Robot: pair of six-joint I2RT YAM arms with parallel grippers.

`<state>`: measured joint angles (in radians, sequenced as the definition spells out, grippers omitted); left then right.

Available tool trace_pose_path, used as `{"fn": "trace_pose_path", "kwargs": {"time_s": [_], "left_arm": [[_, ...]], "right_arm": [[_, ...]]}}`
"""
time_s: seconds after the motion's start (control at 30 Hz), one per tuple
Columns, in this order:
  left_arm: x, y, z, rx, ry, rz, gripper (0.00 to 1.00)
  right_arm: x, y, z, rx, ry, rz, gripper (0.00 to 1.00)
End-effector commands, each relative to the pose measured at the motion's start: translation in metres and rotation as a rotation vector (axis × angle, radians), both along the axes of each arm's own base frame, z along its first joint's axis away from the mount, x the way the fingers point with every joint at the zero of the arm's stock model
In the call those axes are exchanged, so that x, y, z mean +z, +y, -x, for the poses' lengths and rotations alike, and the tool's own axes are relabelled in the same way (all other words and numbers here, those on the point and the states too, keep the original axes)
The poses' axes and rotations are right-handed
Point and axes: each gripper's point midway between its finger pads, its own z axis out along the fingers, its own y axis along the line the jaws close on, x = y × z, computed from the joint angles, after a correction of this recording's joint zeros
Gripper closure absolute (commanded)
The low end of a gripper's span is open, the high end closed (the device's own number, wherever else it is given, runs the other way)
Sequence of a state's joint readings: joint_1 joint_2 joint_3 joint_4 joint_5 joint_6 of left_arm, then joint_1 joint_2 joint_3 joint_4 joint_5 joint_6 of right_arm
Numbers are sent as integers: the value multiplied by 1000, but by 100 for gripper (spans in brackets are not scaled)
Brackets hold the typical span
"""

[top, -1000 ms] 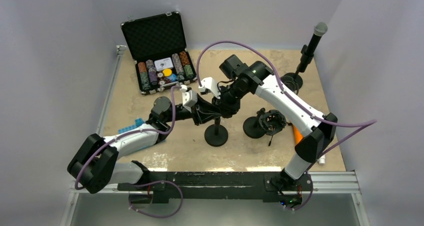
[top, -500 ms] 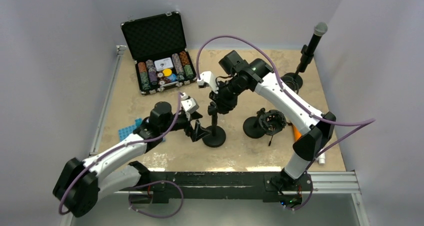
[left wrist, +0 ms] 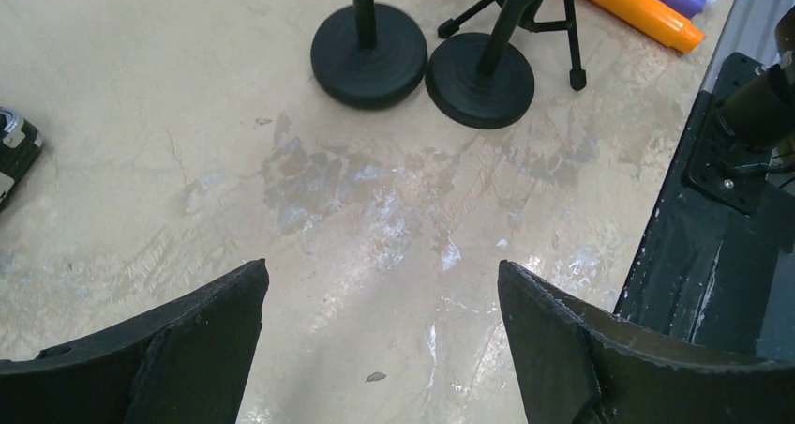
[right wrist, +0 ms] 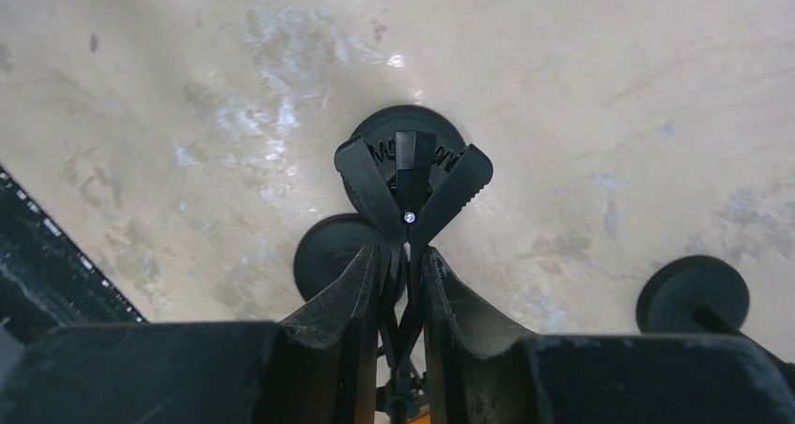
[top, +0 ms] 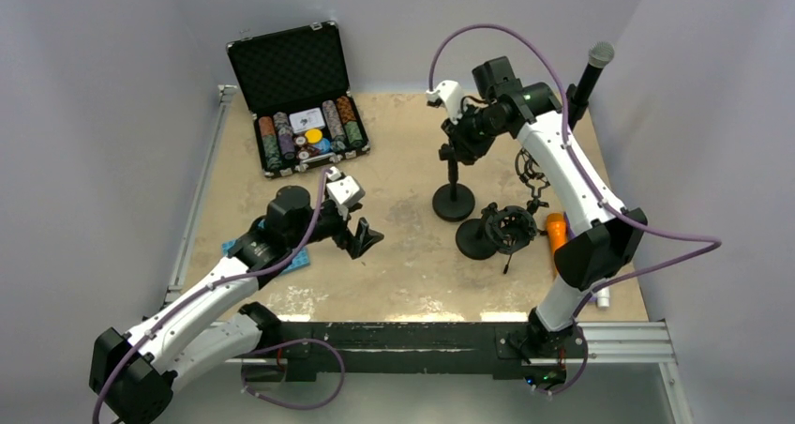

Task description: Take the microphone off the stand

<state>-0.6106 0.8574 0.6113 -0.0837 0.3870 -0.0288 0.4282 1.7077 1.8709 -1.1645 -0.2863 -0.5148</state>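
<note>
The right claw (right wrist: 403,260) pinches the clip stand (right wrist: 412,175) by its top — the left claw (left wrist: 380,274) hangs wide open above the surface (left wrist: 356,199).

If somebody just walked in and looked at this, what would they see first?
Probably the right arm's fingers pinching the top of a small black stand toward the back, right of the middle. Next comes the open case of colourful poker chips at the far left. Then the microphone sticking up tall in the far right corner.
</note>
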Motion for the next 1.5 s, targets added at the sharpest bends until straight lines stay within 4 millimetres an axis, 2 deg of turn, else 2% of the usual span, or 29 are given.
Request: {"fn": "trace_pose_path", "kwargs": {"time_s": [0.0, 0.13, 0.4, 0.43, 0.5, 0.53, 0.57, 0.7, 0.83, 0.93, 1.03, 1.13, 1.2, 1.23, 1.27, 1.47], "left_arm": [[12, -1, -10, 11, -38, -2, 4], [18, -4, -9, -37, -87, -20, 4], [14, 0, -11, -26, -108, -54, 4], [14, 0, -11, -26, -106, -53, 4], [13, 0, -11, -28, -103, -53, 4], [14, 0, -11, -29, -103, -54, 4], [15, -1, -11, -32, -102, -55, 4], [15, -1, -13, -35, -100, -75, 4], [13, 3, -14, -37, -108, -119, 3], [15, 4, -16, -35, -114, -136, 2], [18, 3, -21, -18, -106, -133, 1], [21, 1, -25, -11, -101, -130, 0], [23, 0, -27, -12, -103, -135, 0], [25, 0, -28, -12, -106, -137, 0], [25, 0, -28, -17, -104, -144, 0], [25, 5, -28, -27, -96, -212, 1]], "right_arm": [[33, -12, -38, -81, -144, -33, 100], [25, -27, -52, -138, -131, -9, 100], [5, -53, -55, -256, -55, -7, 100], [4, -57, -55, -275, -52, 4, 89], [8, -60, -56, -293, -62, 14, 59], [13, -61, -56, -300, -74, 10, 46], [22, -61, -57, -307, -92, 0, 37], [73, -62, -58, -331, -201, -57, 22], [120, -77, -52, -400, -329, -96, 19], [155, -104, -49, -511, -464, -198, 17], [173, -138, -46, -629, -594, -258, 16], [178, -170, -44, -734, -712, -310, 11], [178, -183, -43, -784, -773, -343, 5], [173, -199, -45, -833, -792, -337, 3], [168, -206, -47, -863, -794, -336, 2], [135, -242, -69, -1036, -692, -382, 1]]}}
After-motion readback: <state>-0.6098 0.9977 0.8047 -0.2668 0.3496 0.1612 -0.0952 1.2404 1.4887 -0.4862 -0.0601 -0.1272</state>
